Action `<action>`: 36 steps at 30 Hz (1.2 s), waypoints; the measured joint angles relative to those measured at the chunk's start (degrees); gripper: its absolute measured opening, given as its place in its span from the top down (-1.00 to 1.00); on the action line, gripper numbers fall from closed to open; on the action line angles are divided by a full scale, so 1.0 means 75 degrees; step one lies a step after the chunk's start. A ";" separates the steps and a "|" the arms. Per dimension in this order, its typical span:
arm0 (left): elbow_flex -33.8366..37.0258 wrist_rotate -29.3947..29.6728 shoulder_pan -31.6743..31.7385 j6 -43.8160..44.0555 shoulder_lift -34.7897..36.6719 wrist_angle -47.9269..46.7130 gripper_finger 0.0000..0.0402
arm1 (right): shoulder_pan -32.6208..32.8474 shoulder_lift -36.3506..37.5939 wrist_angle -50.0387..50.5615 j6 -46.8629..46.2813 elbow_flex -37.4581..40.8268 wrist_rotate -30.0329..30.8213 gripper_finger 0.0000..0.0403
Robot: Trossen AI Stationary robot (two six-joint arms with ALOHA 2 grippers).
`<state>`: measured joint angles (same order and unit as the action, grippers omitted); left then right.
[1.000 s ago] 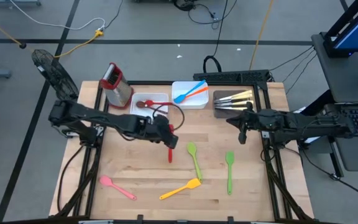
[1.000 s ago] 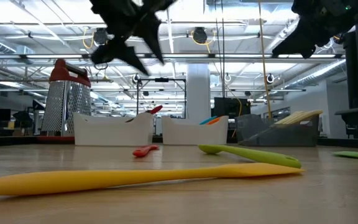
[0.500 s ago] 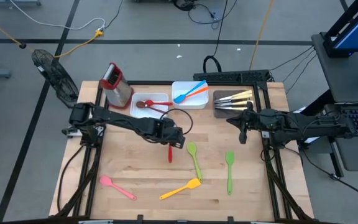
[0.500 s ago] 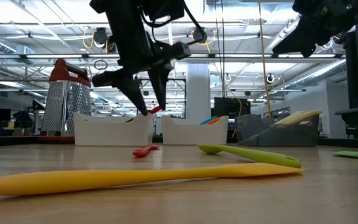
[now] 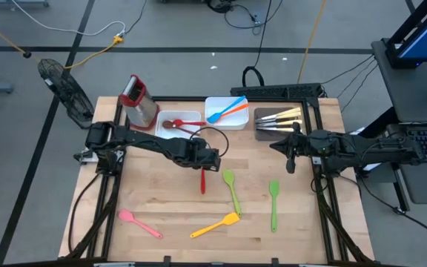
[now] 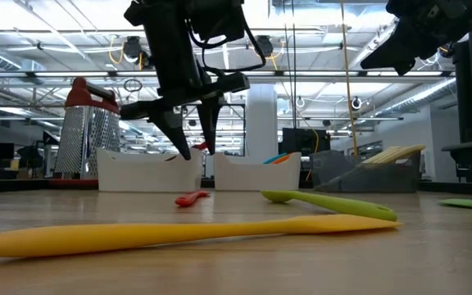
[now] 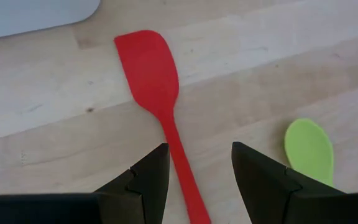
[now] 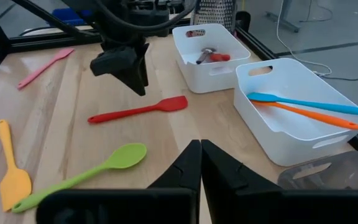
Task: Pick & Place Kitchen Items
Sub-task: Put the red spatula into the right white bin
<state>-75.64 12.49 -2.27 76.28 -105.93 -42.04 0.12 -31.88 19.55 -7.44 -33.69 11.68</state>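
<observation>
At the table's (image 5: 161, 208) centre, our left gripper (image 5: 208, 161) hangs just above the red spatula (image 5: 202, 182), jaws released and standing on both sides of its handle, not yet grasping it. The spatula lies flat on the wood, blade toward 12 o'clock, just at 6 o'clock from the white trays.

We judge the task as partly done. The left tray (image 5: 178, 123) already holds a brown spoon (image 5: 167, 124) and a red utensil (image 5: 187, 122); the middle tray (image 5: 226, 113) holds a blue utensil (image 5: 224, 111) and an orange one (image 5: 234, 108); the dark tray (image 5: 279, 122) at 2 o'clock holds the knives (image 5: 280, 119).

On the wood there are, besides the red spatula, a green spoon, a green spatula, a yellow spatula (image 5: 217, 225) and a pink one (image 5: 139, 222), toward 6 o'clock.

Our right gripper (image 5: 290, 157) waits at 3 o'clock, jaws clenched and holding nothing.
</observation>
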 joint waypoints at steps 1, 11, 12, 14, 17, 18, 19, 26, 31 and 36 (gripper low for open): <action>0.0000 0.0000 0.0010 0.0044 0.0002 0.0000 0.12 | 0.0000 0.0000 0.0000 0.0041 0.0001 0.0003 0.98; 0.0003 -0.0119 0.0007 0.0523 -0.0495 -0.0068 0.12 | -0.0003 0.0098 0.0096 0.0365 0.0000 0.0014 0.98; 0.0003 -0.0122 0.0007 0.0532 -0.0518 -0.0067 0.12 | -0.0006 0.0164 0.0116 0.0429 0.0000 0.0013 0.98; 0.0006 -0.0125 0.0010 0.0534 -0.0525 -0.0036 0.12 | -0.0006 0.0294 0.0245 0.0501 0.0000 0.0020 0.98; 0.0003 -0.0124 0.0016 0.0600 -0.0576 0.0130 0.12 | -0.0017 0.0580 0.0564 0.0490 0.0000 0.0044 0.98; 0.0005 -0.0131 0.0016 0.0602 -0.0610 0.0155 0.12 | -0.0020 0.0677 0.0625 0.0490 0.0000 0.0050 0.98; 0.0009 -0.0149 0.0016 0.0599 -0.0624 0.0181 0.12 | -0.0020 0.0776 0.0657 0.0487 0.0000 0.0064 0.98; 0.0006 -0.0471 0.0123 0.0687 -0.0979 0.0428 0.12 | -0.0017 0.1214 0.0802 0.0484 0.0000 0.0225 0.98; 0.0006 -0.0484 0.0240 0.0916 -0.1111 0.0328 0.12 | -0.0017 0.1230 0.0809 0.0484 0.0000 0.0219 0.98; 0.0006 -0.0027 0.0371 0.0947 -0.1114 0.0233 0.12 | -0.0017 0.1230 0.0823 0.0485 0.0000 0.0225 0.98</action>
<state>-75.59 12.29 0.51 83.38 -114.29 -40.30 -0.01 -22.65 25.72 -3.81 -33.69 13.37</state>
